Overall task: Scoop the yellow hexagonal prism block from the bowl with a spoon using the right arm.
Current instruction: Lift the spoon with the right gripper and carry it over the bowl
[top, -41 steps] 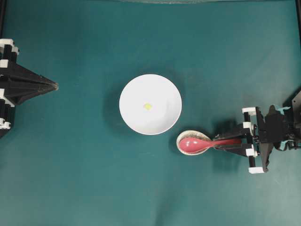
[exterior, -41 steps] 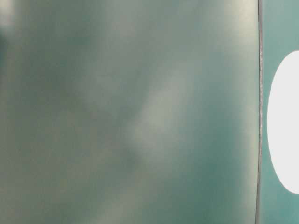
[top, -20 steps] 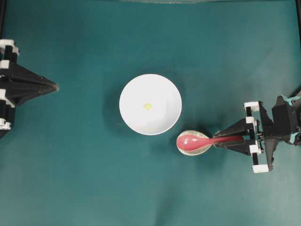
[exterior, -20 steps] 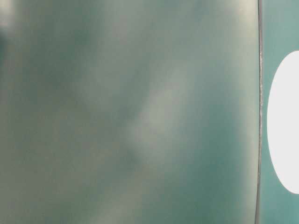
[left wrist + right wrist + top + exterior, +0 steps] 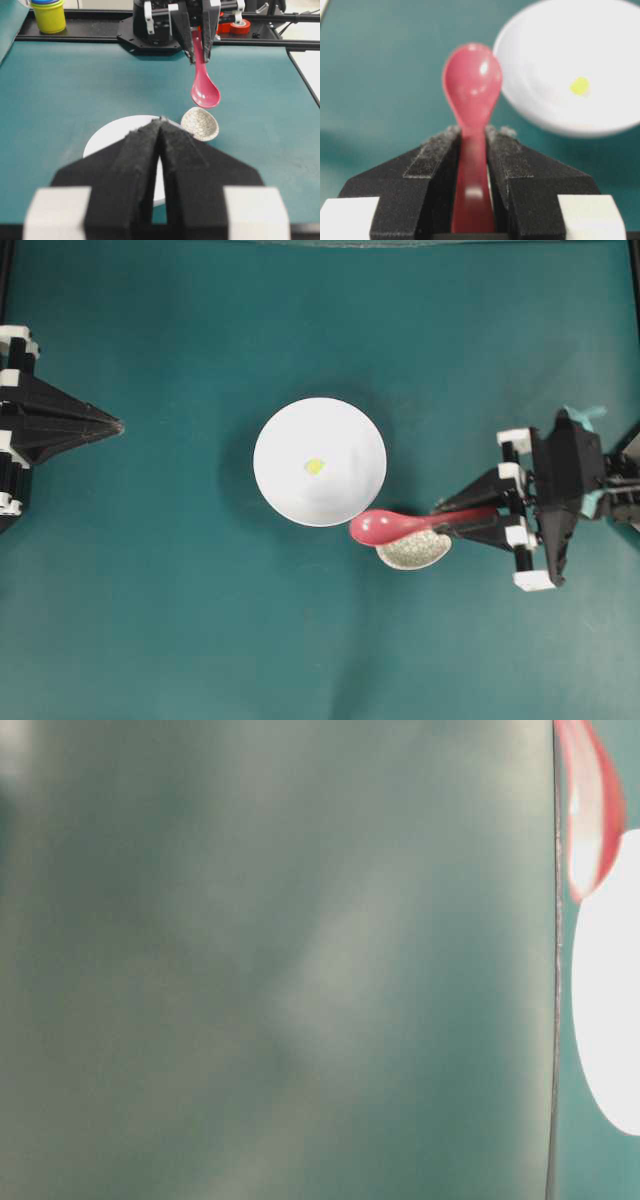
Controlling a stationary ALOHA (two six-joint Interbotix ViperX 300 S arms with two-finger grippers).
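Right gripper (image 5: 478, 521) clamped on handle of pink-red ceramic spoon (image 5: 385, 527), handle pinched between both black padded fingers (image 5: 432, 165). Spoon lifted clear of table, oval scoop hanging in the air above the small speckled cream dish (image 5: 413, 549), tip of scoop just beside lower-right rim of white bowl (image 5: 320, 461) in overhead view. Scoop empty, glossy highlights on inner face in right wrist view (image 5: 472, 85). From left wrist camera, spoon (image 5: 204, 80) slanting down from the gripper, scoop held over the crackle-glazed dish (image 5: 200, 124), not touching it.

Yellow hexagonal prism block (image 5: 314, 467) lying inside bowl, slightly left of centre, apart from spoon. Same block visible as small yellow spot (image 5: 579, 86) on bowl floor (image 5: 615, 50) in right wrist view, to right of scoop.

Left gripper (image 5: 117, 425) at left edge of overhead view, fingers pressed together to a point, holding nothing, well apart from bowl. Closed finger pads (image 5: 134, 165) filling foreground of left wrist view, bowl (image 5: 107, 140) partly hidden behind them.

Table-level view mostly blurred green; red blur of spoon (image 5: 590, 810) at top right, above the white bowl edge (image 5: 610, 1010).

Teal cloth tabletop (image 5: 200, 620) under everything. Yellow tub (image 5: 48, 13) and red tape roll (image 5: 239, 26) at far table edge behind right arm base.
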